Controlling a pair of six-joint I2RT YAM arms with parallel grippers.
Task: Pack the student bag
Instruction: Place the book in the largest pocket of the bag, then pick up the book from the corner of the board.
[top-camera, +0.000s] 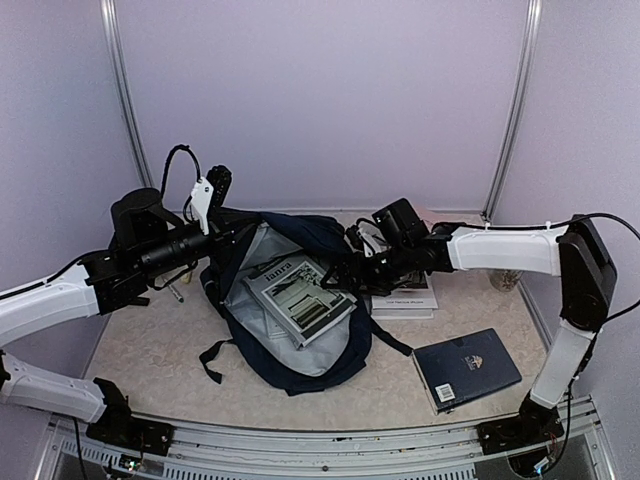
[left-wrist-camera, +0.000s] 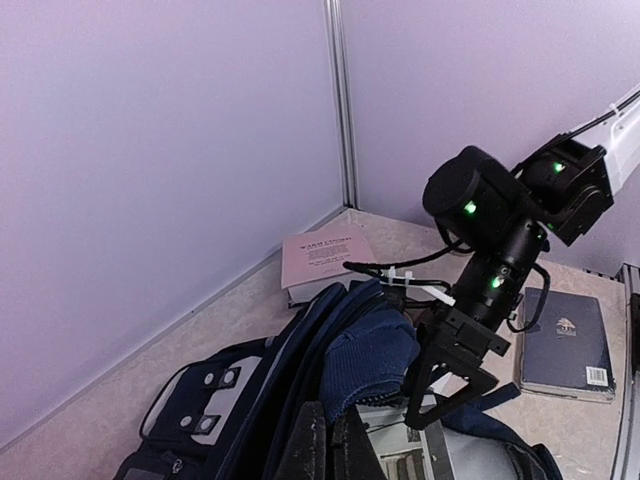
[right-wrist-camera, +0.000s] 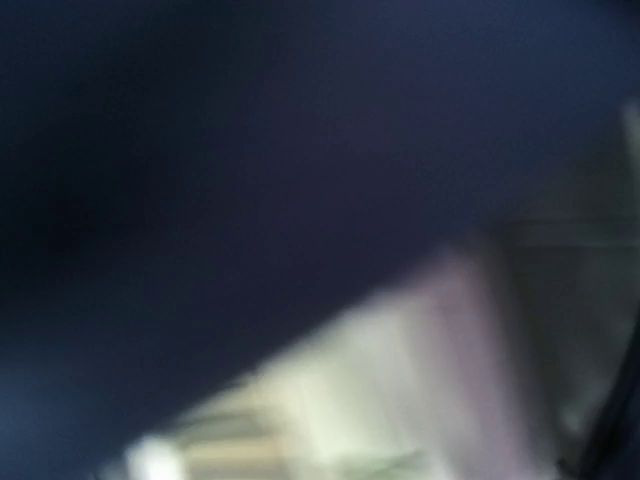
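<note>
A: Where was the student bag (top-camera: 300, 378)?

B: It lay in the middle of the tabletop (top-camera: 150, 350), with its mouth wide open and the grey lining showing. A magazine (top-camera: 300, 298) lay flat in the mouth of the bag.

A: And the claws?

B: The left claw (top-camera: 222, 238) was clenched on the rim of the bag, at its far left side. I think it held the mouth up. The right claw (top-camera: 345, 272) stood just at the right edge of the magazine, jaws spread and grasping nothing. The right wrist view was only blur.

A: How would the bag handle?

B: I judged it soft and floppy. The fabric would sag wherever nothing held it. The rim seam or the top handle seemed the best hold, not the loose straps. A navy hardcover book (top-camera: 467, 368) lay to the right of the bag. It looked stiff, so an edge grip would suit it.
</note>
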